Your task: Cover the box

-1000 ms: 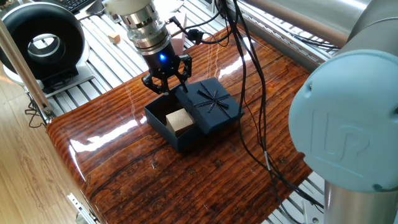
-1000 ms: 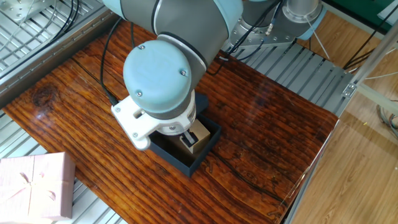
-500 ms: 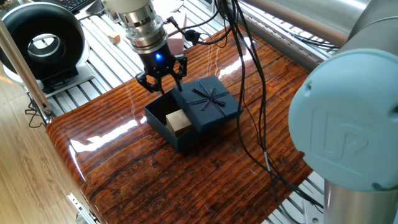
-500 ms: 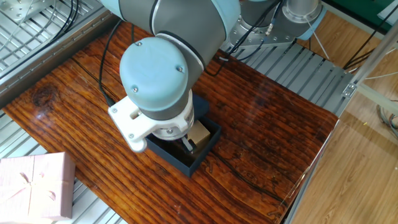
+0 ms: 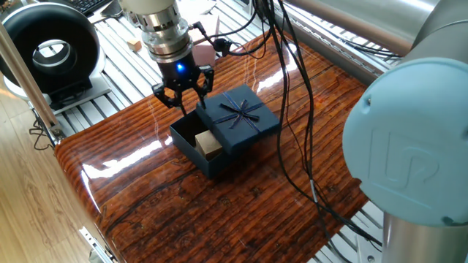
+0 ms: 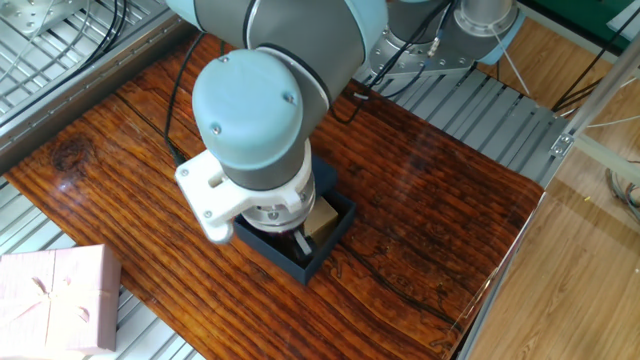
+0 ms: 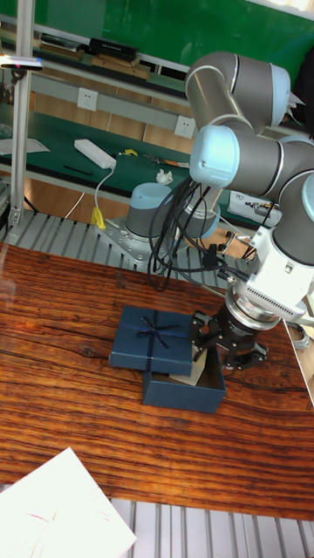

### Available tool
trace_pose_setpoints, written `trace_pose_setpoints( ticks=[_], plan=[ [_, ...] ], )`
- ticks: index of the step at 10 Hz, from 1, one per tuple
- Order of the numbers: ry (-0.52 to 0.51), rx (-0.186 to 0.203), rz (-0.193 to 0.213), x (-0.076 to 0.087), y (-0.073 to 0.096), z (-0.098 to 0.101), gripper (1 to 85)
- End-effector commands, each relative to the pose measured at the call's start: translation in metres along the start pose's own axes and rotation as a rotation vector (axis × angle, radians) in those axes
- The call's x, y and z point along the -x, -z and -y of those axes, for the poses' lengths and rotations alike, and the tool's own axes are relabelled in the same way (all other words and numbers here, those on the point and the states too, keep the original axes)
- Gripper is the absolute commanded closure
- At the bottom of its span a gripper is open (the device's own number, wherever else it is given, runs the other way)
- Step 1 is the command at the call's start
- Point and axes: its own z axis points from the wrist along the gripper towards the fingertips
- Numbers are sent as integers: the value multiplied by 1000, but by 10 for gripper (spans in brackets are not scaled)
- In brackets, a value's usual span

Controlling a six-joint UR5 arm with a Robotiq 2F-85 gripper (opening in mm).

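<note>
Two fingers of my gripper [image 5: 182,93] stand spread, gripping nothing, just above the far rim of the box [image 5: 197,150] and beside the left corner of the lid [image 5: 238,120]. In the tall view the gripper [image 7: 228,346] hangs over the box's [image 7: 183,391] right end. The lid, with its bow on top, sits tilted, covering only part of the box; one side of the box lies open, and a tan block [image 5: 208,142] shows inside. In the other view my arm hides most of it, but the box [image 6: 318,247] shows its open corner with the block [image 6: 320,217] in it. The box stands near the middle of the table [image 5: 219,212]. A pink box [image 6: 55,300] lies well apart, off the table's corner.
</note>
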Motion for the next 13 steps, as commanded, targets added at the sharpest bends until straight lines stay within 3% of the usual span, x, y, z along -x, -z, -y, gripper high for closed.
trace_pose_setpoints(
  ticks=[1, 3, 4, 5, 6, 7, 8, 9, 10, 11, 12, 13],
  plan=[
    [-70, 77, 16, 3, 3, -20, 410],
    [-24, 26, 10, 1, 2, -7, 410],
    [44, -45, -24, -7, 2, 12, 410],
    [156, -164, -45, -11, 4, 42, 410],
    [212, -215, -41, -12, 4, 52, 407],
    [207, -219, -44, -17, 0, 50, 497],
    [229, -282, -94, -30, 3, 65, 580],
    [215, -244, -115, -38, 1, 57, 580],
    [190, -165, -54, -25, -4, 36, 573],
    [203, -132, -40, -22, -5, 30, 587],
    [269, -162, 37, -1, -4, 37, 530],
    [302, -148, 50, 3, -4, 33, 427]
  ],
)
